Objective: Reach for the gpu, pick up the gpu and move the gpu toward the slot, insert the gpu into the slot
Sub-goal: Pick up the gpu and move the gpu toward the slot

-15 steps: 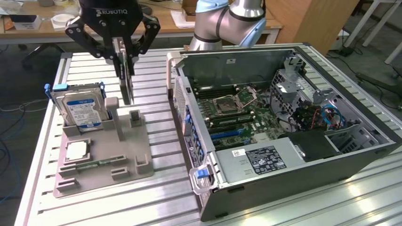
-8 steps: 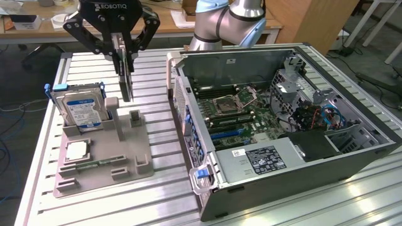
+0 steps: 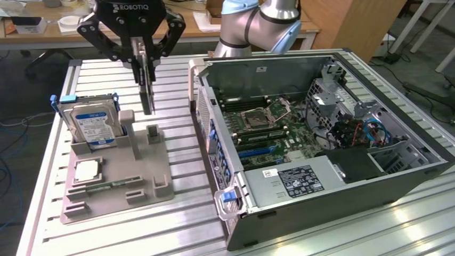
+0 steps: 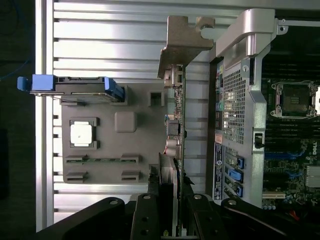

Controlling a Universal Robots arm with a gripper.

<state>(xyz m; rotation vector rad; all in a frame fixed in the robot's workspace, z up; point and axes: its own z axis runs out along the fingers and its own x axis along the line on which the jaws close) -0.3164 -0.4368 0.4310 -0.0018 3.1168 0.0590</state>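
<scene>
The gpu (image 3: pixel 147 85) hangs upright and edge-on as a thin dark card. My gripper (image 3: pixel 144 56) is shut on its top edge. It is lifted just above the grey holder tray (image 3: pixel 142 176), on the exterior view's left of the open computer case (image 3: pixel 320 133). In the wrist view the gpu (image 4: pixel 174 125) runs away from my fingers (image 4: pixel 150 210), with its silver end bracket (image 4: pixel 185 35) at the far end, beside the case's rear wall (image 4: pixel 240 90). The blue and black expansion slots (image 3: pixel 257 152) lie on the motherboard inside the case, apart from the card.
A blue-labelled hard drive (image 3: pixel 89 122) stands in the tray's back corner. A processor (image 3: pixel 87 170) and a green memory stick (image 3: pixel 106 186) lie in the tray. The slatted aluminium table (image 3: pixel 170 80) carries both tray and case. Desks stand behind.
</scene>
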